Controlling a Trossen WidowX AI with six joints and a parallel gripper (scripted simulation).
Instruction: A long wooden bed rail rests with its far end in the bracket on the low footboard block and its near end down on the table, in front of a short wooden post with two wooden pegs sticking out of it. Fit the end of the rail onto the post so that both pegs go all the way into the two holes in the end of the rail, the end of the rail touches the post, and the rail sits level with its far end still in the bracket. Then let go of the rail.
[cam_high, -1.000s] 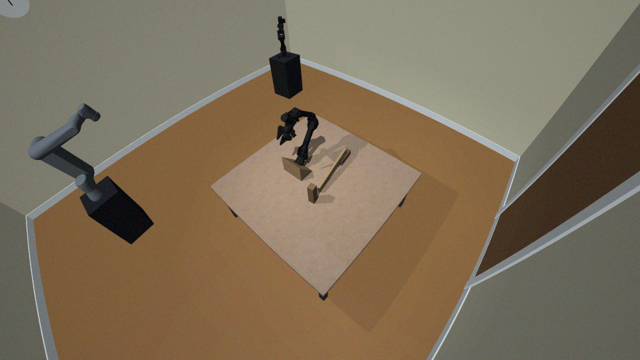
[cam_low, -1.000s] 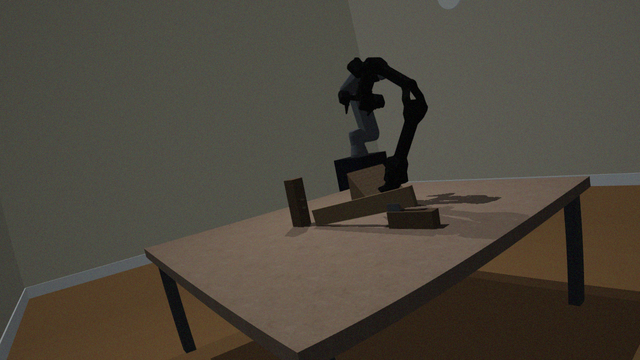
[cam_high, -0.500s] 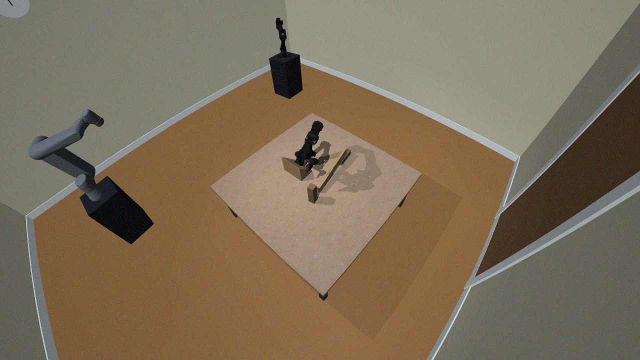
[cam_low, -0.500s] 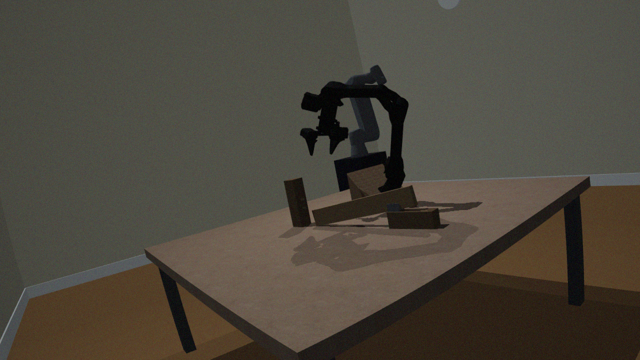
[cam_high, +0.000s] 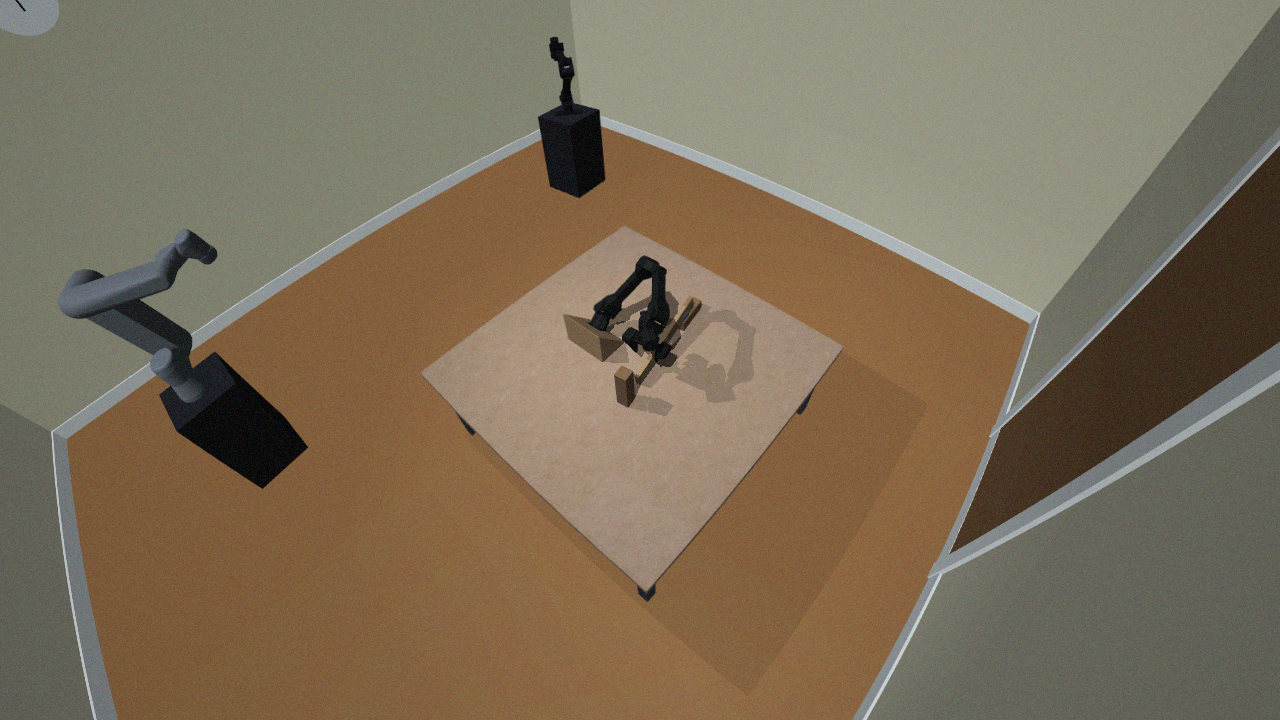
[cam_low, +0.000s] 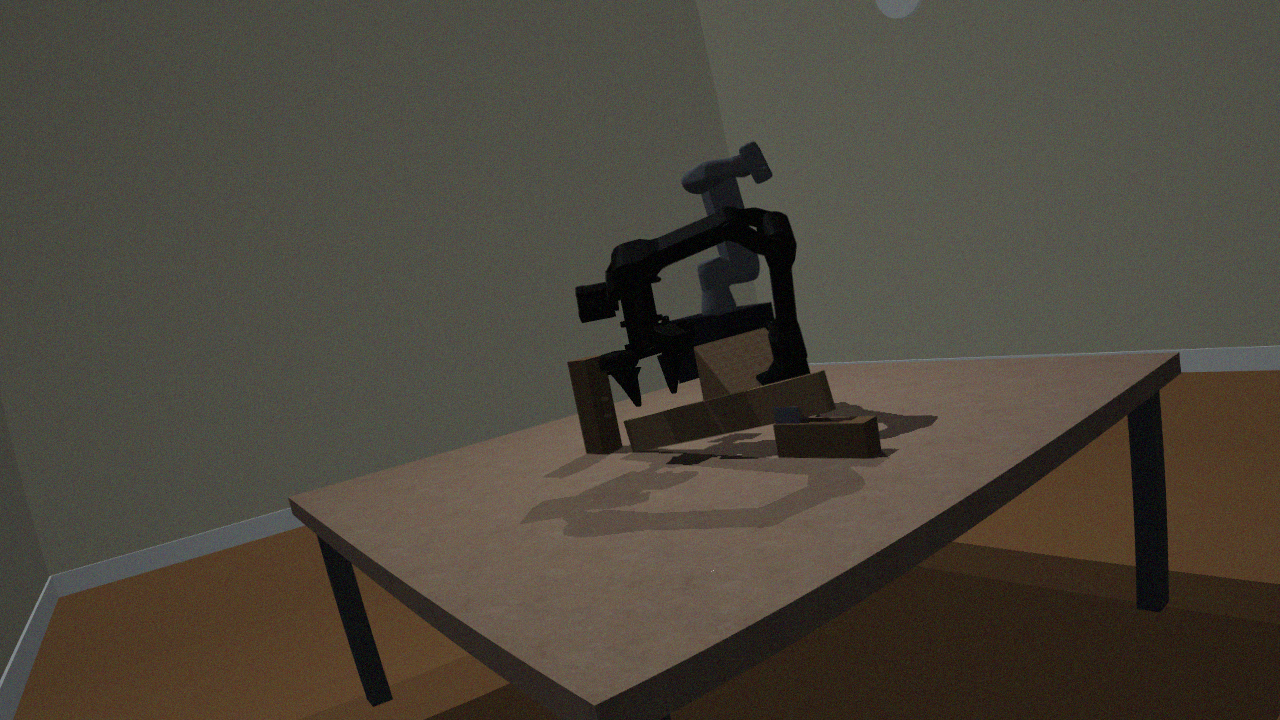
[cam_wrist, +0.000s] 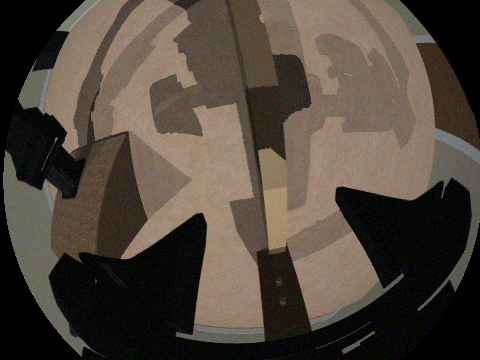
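Observation:
The rail (cam_low: 680, 423) (cam_wrist: 275, 215) slopes down from the footboard block (cam_low: 827, 438) to the table (cam_high: 537, 429) (cam_low: 716, 591). Its near end is down just in front of the upright post (cam_high: 623, 386) (cam_low: 593, 407) (cam_wrist: 296, 320), with a small gap. The upper peg (cam_wrist: 279, 282) and lower peg (cam_wrist: 283, 301) show bare on the post's face. My gripper (cam_low: 656, 396) (cam_wrist: 274, 207) is open and empty, above the near part of the rail, pointing down, with one finger on each side in the wrist view. The blue bracket (cam_low: 787, 414) shows on the block; the rail's seating there is partly hidden.
A wooden wedge-shaped block (cam_high: 586, 336) (cam_low: 733, 362) (cam_wrist: 87, 205) stands beside my arm's base, to one side of the rail. A grey arm (cam_high: 116, 291) and a second black arm (cam_high: 563, 76) stand on pedestals off the table.

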